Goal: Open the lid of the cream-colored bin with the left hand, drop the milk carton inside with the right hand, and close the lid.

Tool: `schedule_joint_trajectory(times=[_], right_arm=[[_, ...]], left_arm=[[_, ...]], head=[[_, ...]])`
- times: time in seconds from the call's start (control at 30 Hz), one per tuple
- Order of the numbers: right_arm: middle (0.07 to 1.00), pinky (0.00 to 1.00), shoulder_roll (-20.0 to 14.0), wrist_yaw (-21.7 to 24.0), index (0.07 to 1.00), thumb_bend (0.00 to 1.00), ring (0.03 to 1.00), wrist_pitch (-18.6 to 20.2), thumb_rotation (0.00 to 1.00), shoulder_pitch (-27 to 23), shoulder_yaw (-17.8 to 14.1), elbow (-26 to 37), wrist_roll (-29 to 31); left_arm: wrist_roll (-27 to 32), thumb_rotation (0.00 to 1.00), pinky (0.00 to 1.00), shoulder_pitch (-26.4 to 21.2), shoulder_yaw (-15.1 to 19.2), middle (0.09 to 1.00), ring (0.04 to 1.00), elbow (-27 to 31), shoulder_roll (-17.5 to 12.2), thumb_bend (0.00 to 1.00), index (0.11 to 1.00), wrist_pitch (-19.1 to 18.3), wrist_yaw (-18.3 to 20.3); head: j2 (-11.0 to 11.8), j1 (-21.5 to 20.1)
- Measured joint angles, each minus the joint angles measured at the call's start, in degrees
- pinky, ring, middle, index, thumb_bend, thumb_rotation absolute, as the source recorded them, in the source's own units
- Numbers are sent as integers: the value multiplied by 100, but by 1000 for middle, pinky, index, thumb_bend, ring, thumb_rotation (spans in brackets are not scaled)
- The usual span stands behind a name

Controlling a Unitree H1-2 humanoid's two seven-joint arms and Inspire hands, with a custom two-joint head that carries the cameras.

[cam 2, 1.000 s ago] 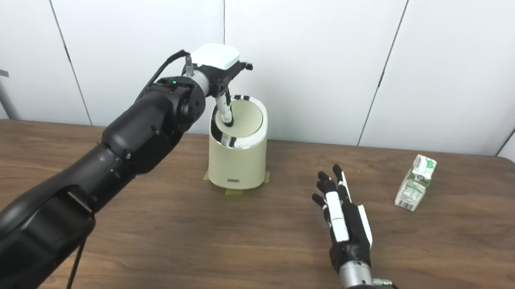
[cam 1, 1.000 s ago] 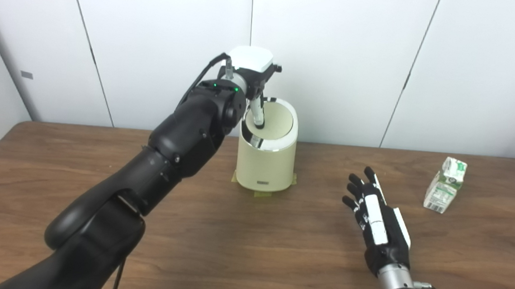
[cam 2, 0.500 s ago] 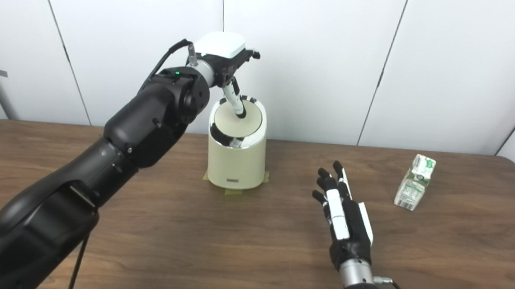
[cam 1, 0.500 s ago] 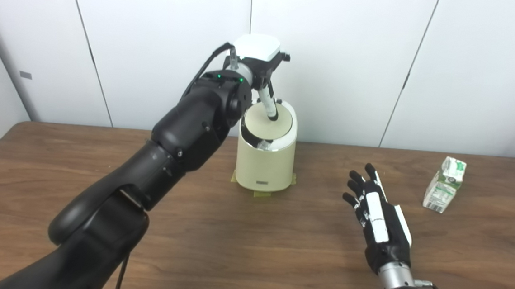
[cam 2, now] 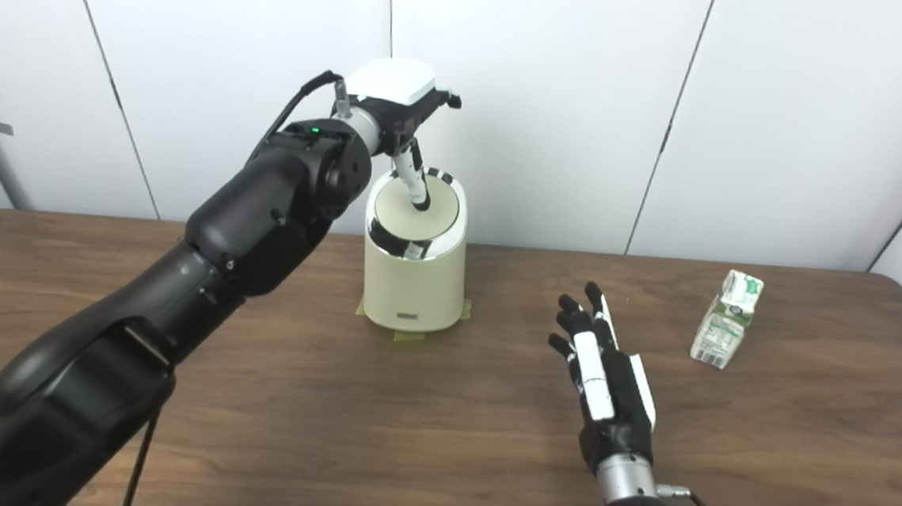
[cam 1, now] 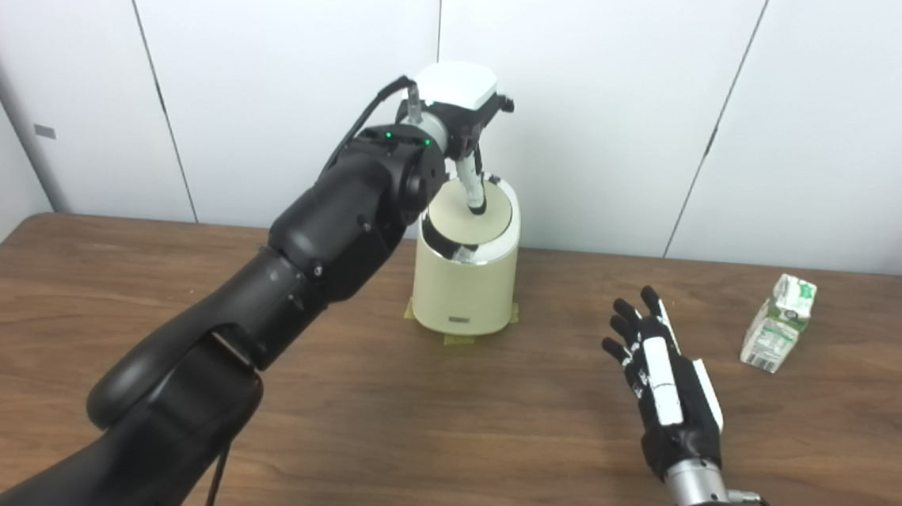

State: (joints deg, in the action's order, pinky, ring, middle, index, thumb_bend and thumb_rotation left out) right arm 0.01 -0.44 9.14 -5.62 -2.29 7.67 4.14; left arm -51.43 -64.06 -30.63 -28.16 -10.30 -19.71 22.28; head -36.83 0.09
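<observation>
**Carton Waiting as Left Hand Is Working the Bin Lid**

The left hand (cam 1: 461, 107) is hovering over the cream bin (cam 1: 464, 286) at the back of the desk (cam 1: 406, 440), one of its fingers (cam 1: 470, 187) pointing down and touching the lid (cam 1: 473, 219). The other fingers are tucked under the white hand shell, and it is hard to tell whether they are curled or spread; they are grasping nothing that can be seen. The lid is sitting nearly flat in the bin's top, with a dark, shiny rim showing along its front edge, so the opening step is looking unfinished.

The right hand (cam 1: 660, 379) is lying low over the desk, fingers spread and released, holding nothing. The carton (cam 1: 779, 324) is standing upright on the desk near the right edge, well apart from the bin and just beyond the right hand. It is a small white box with green print and a folded gable top, appearing intact and closed.

By this view, grasping the carton, dropping it in and closing the lid are all remaining to be done.
</observation>
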Motion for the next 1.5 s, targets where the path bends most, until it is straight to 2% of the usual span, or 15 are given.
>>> schedule_joint_trajectory(times=[0.17,0.37,0.47,0.67,0.83,1.0,1.1,1.13,1.17,1.3,1.4,1.5], right_arm=[[917,879,-17,2,997,722,930,7,866,3,1,43,4],[920,888,-50,8,999,722,937,101,867,32,27,174,3],[919,885,-73,12,997,728,934,102,867,60,26,174,3],[923,884,-75,21,986,723,933,204,856,121,42,246,29],[927,886,-51,18,985,736,940,241,856,120,61,313,27],[928,877,-56,19,986,730,937,234,859,87,57,206,35],[925,876,-55,18,989,722,934,234,864,66,60,206,25],[922,872,-54,17,988,721,932,234,865,59,61,203,20],[920,869,-52,16,988,717,929,233,865,46,64,196,12],[916,867,-49,16,984,711,926,232,860,31,72,136,7],[918,876,-49,21,986,704,930,231,856,29,85,135,9],[925,880,-60,29,992,708,933,231,857,29,84,135,12]], left_arm=[[-91,44,811,4,-127,924,919,0,-17,1000,905,7,3],[-561,86,806,81,-605,893,884,-16,-35,1000,901,10,5],[-741,89,805,138,-736,865,864,-125,26,1000,888,76,-303],[-804,70,805,134,-804,851,855,-546,113,1000,885,278,-830],[-680,86,810,115,-658,888,887,-615,146,993,908,286,-854],[-216,70,852,138,-225,937,928,-327,52,958,927,231,-345],[-1,55,774,164,-38,941,916,146,-41,971,936,29,133],[19,56,719,159,20,900,858,342,-66,974,927,-27,274],[41,52,700,151,61,891,843,536,-101,977,925,-124,427],[201,34,730,11,257,904,874,1127,-223,956,928,-404,1003],[357,22,732,-50,465,905,883,1478,-345,911,916,-535,1296],[534,26,673,-26,828,878,817,1798,-412,858,910,-667,1659]], head=[[9,0],[-26,-35],[-35,-35],[-70,-62],[-27,-18],[17,-18],[26,-18],[35,0],[53,17],[70,35],[70,35],[44,17]])
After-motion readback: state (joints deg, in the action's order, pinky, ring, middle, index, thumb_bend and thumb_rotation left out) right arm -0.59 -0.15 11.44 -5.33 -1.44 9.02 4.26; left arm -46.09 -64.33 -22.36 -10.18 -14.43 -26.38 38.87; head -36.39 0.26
